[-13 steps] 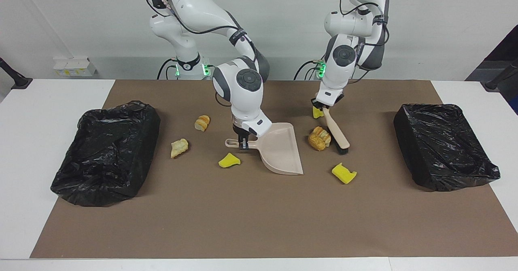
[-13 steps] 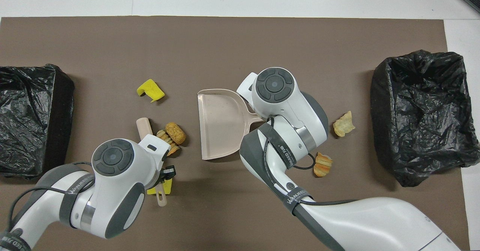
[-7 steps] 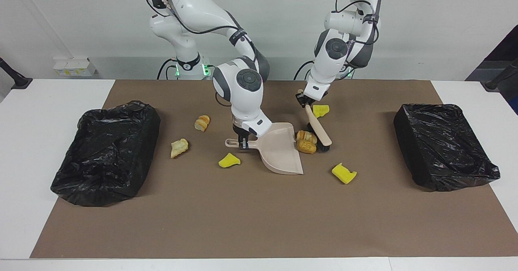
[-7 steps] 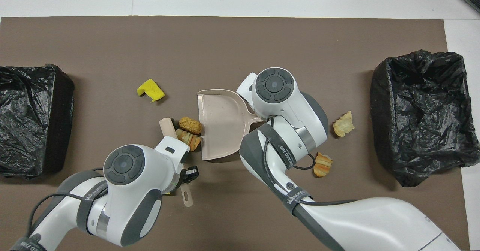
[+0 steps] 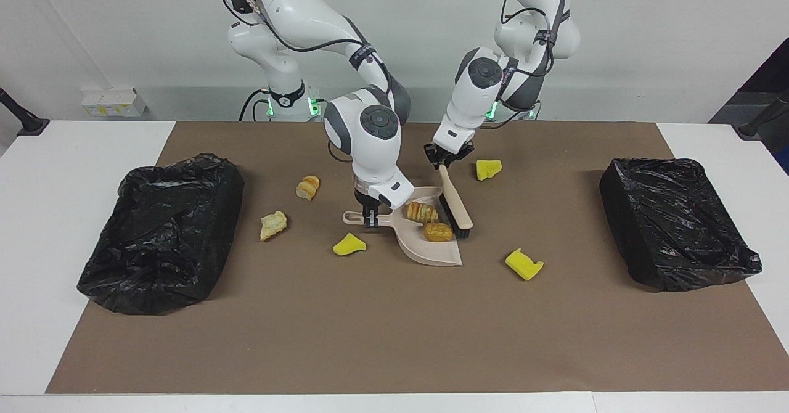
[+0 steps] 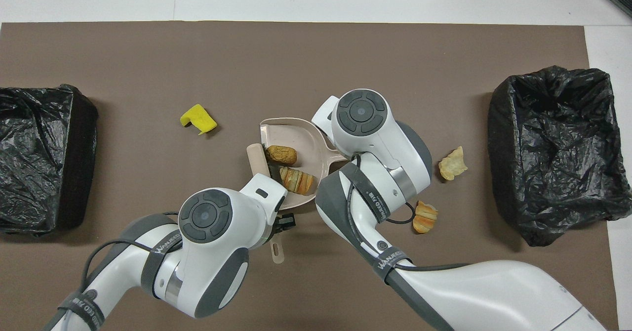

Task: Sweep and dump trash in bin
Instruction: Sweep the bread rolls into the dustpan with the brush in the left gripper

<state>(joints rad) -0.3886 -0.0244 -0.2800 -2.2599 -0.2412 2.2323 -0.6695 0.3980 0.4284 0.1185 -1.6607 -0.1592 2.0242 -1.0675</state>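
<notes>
Nearest the robots lies 1 yellow sponge chunk point(image 5: 487, 169), on the brown mat point(image 5: 394, 339) toward the left arm's end. Just beside it the left tool point(image 5: 445, 163) is pinched tight on the handle of the beige brush point(image 5: 455, 204), which slants down so that its black bristles rest at the open edge of the beige dustpan point(image 5: 431, 249). Toward the right arm's end, at about the same nearness, sits a striped bread bit point(image 5: 307, 187).

Next out, the right tool point(image 5: 370, 217) is clamped on the dustpan's handle, holding the pan on the mat. Inside the pan lie 2 bread-like pieces point(image 5: 429, 222) (one striped, one rounded and brown), the brush head touching or just beside them. A pale crusty bit point(image 5: 273, 225) lies on the mat between the pan and the black-lined bin point(image 5: 161, 234) at the right arm's end.

Farther from the robots, a yellow sponge piece point(image 5: 349, 245) lies just beside the dustpan handle, and another yellow sponge wedge point(image 5: 524, 264) lies farthest out, between the pan and the second black-lined bin point(image 5: 678, 222) at the left arm's end.
</notes>
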